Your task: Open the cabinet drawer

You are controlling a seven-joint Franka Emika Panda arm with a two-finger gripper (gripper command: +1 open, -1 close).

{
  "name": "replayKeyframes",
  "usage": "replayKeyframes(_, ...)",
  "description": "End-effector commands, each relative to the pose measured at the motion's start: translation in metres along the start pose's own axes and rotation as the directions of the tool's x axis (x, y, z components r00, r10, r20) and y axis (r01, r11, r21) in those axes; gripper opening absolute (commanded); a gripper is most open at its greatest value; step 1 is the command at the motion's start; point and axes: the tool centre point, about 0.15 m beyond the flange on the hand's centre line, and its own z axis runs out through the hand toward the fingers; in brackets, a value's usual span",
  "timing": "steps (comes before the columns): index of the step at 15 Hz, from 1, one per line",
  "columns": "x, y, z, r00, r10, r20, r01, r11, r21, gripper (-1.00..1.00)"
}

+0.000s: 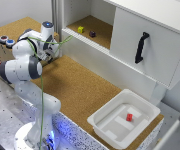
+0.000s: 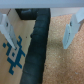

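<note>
**Mia:** Cork covers most of the table [image 1: 80, 87]. It looks brown, speckled and rough. What is the big white box at the upper right of the frame?

**Ben:** That is the cabinet [image 1: 165, 20]. It is smooth and square. Its door [image 1: 147, 45] is a flat white panel with a black handle [image 1: 141, 47] standing up and down.

**Mia:** Where is the drawer?

**Ben:** The drawer [image 1: 107, 62] is in the wooden box at the left. It has a black handle.

**Mia:** What sits on the shelf?

**Ben:** The shelf has a cork floor. A little yellow block [image 1: 80, 29] and a little dark block [image 1: 92, 34] sit there, near each other but apart.

**Mia:** And the robot?

**Ben:** The arm [image 1: 25, 67] is round, white and shiny, at the left of the frame. A thin green cable runs along it. Its gripper [image 1: 54, 47] is near the drawer. I cannot tell if it touches.

**Mia:** Is the gripper holding something?

**Ben:** No. In the wrist view the two pale fingers [image 2: 8, 30] stand wide apart with the black drawer handle between them, not yet gripped. The thick black handle [image 2: 37, 47] crosses that picture over the cork, beside a blue pattern.

**Mia:** What is at the lower right?

**Ben:** A white plastic tub [image 1: 102, 122] with round corners. A small red block [image 1: 129, 117] lies inside it.
</note>
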Motion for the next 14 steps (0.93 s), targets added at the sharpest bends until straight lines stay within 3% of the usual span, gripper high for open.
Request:
replayKeyframes(1,0.019,-0.016,0.019,0.996,0.051,0.078,-0.054,0.998,0.028,1.0)
replayKeyframes(13,0.013,-0.004,0.036,0.977,0.155,0.146,-0.166,0.983,0.072,1.0)
replayKeyframes(14,0.013,-0.002,0.036,0.976,0.161,0.144,-0.172,0.983,0.07,-1.0)
